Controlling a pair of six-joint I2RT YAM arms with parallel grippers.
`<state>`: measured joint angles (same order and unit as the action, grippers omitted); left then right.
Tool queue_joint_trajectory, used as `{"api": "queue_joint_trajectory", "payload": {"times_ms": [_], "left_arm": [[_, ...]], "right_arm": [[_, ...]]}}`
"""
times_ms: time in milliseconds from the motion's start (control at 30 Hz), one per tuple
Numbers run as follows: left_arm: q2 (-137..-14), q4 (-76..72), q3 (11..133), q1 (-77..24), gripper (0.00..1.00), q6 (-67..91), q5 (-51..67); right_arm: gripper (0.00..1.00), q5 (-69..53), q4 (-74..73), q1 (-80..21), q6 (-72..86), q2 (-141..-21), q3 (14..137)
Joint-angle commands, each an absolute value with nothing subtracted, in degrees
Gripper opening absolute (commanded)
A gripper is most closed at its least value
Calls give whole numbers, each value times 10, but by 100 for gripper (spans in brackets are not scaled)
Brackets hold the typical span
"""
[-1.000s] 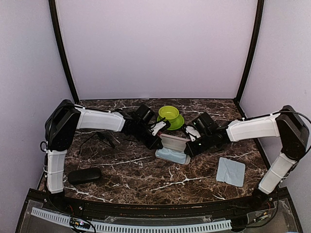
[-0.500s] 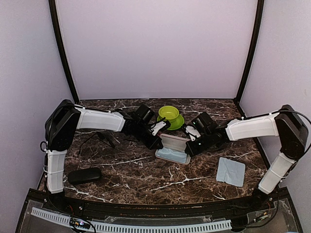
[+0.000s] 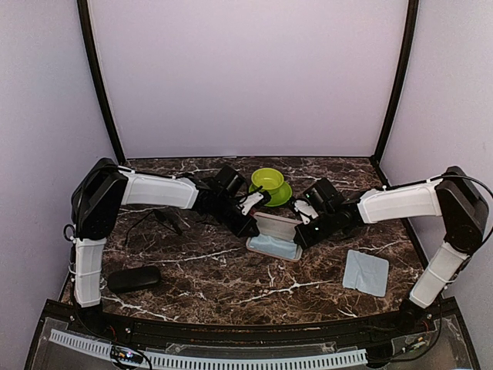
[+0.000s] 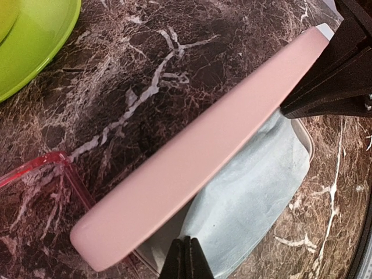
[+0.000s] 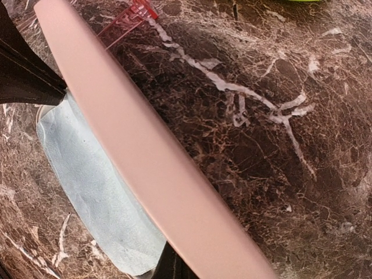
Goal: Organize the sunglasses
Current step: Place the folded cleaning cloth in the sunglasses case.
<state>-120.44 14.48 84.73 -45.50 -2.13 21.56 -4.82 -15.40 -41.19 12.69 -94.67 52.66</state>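
The pink case (image 3: 274, 236) lies open mid-table, its lid (image 4: 197, 157) raised on edge and a pale blue cloth (image 4: 261, 192) in its tray. My left gripper (image 4: 187, 260) is shut, its tips at the tray's left end over the cloth. Also shut, my right gripper (image 5: 174, 268) sits at the tray's right end, beside the lid (image 5: 145, 145). A red sunglasses frame (image 4: 35, 171) lies on the table just behind the lid, and a corner of this red frame (image 5: 132, 14) shows in the right wrist view. The black sunglasses (image 3: 166, 220) lie under the left arm.
A green bowl on a green saucer (image 3: 269, 183) stands just behind the case. The black oblong case (image 3: 133, 278) lies at the front left. A second blue cloth (image 3: 365, 272) lies at the front right. Walls close in the table on three sides.
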Motion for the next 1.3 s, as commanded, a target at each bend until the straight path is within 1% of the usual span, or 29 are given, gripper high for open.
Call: {"api": "queue_joint_trajectory", "payload": {"times_ms": [0, 1267], "left_arm": [[-1206, 135, 858, -456, 0, -16, 233], [-1205, 129, 839, -469, 0, -14, 208]], "right_arm": [[0, -39, -147, -409, 123, -939, 532], [0, -34, -125, -414, 127, -919, 507]]}}
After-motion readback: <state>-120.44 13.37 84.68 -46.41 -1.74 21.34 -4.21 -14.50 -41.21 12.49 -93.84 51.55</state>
